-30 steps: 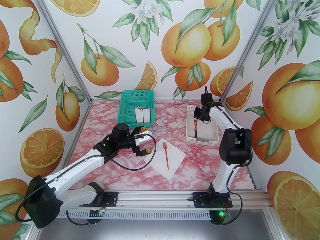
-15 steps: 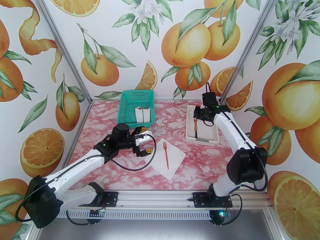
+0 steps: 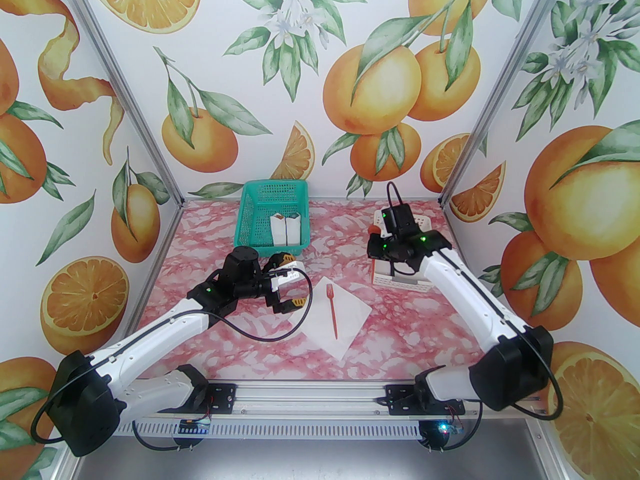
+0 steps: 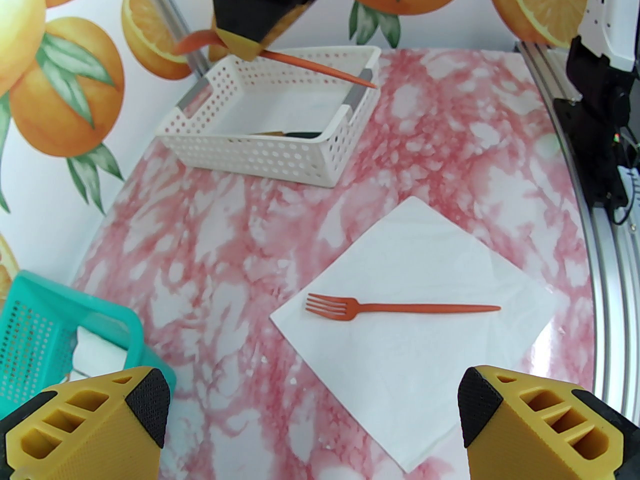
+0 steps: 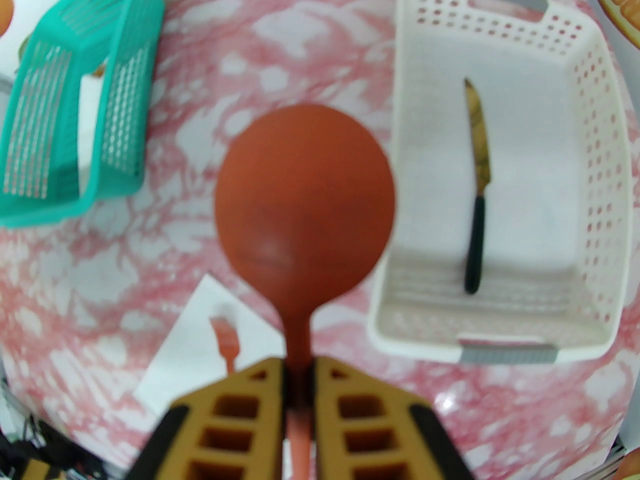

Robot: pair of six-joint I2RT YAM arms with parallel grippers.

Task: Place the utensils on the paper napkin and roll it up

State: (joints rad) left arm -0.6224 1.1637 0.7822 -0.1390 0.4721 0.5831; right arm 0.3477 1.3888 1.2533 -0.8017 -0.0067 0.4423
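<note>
The white paper napkin (image 3: 352,313) lies flat as a diamond on the table's near middle, with the orange fork (image 3: 331,310) along its centre. My left gripper (image 3: 292,280) hovers open at the napkin's left corner; its yellow fingers (image 4: 100,418) frame the napkin (image 4: 415,268) and fork (image 4: 400,309). My right gripper (image 5: 298,373) is shut on the handle of the orange spoon (image 5: 305,203), held in the air by the white basket's left edge (image 3: 400,279). The spoon's bowl (image 3: 372,229) points away from the arms. The dark-handled knife (image 5: 477,188) lies inside the white basket (image 5: 400,318).
A teal basket (image 3: 272,213) stands at the back left of centre with two white wrapped bundles (image 3: 286,229) inside. The white basket sits at the back right. Patterned walls close in the back and both sides, and a metal rail runs along the near edge.
My right arm has lifted the spoon out of the white basket and swung it left, past the basket's edge. The left arm, fork and napkin have stayed still.
</note>
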